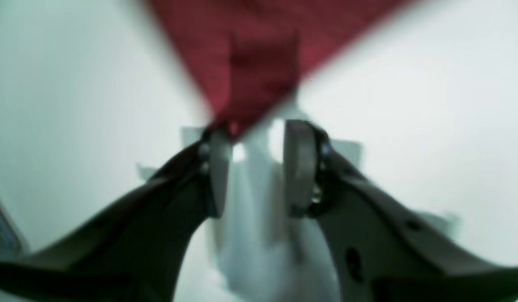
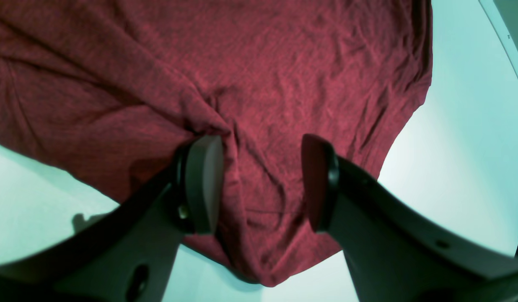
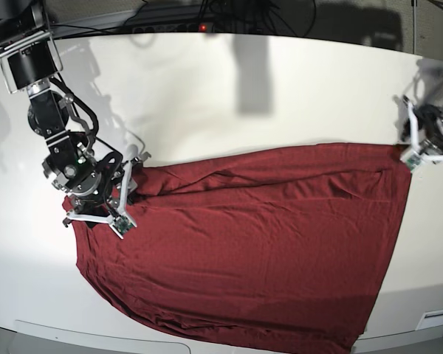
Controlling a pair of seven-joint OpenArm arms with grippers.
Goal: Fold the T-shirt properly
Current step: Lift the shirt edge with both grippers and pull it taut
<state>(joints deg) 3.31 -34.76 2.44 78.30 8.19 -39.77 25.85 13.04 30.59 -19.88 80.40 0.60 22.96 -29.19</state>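
T-shirt (image 3: 251, 251) lies spread flat, long axis across the table (image 3: 207, 96); left gripper (image 1: 252, 167) and right gripper (image 2: 261, 184) both spread, holding nothing

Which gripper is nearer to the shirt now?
Right. The right gripper stands open directly over the shirt; the left gripper, open, is just off its corner.

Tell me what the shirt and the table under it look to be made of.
T-shirt: seemingly a soft knit, dark red and matte; fine heathered texture, limp creases and small wrinkles. Table: a hard, smooth white surface with a slight sheen, taking soft shadows; laminate or painted board, the pictures do not settle which.
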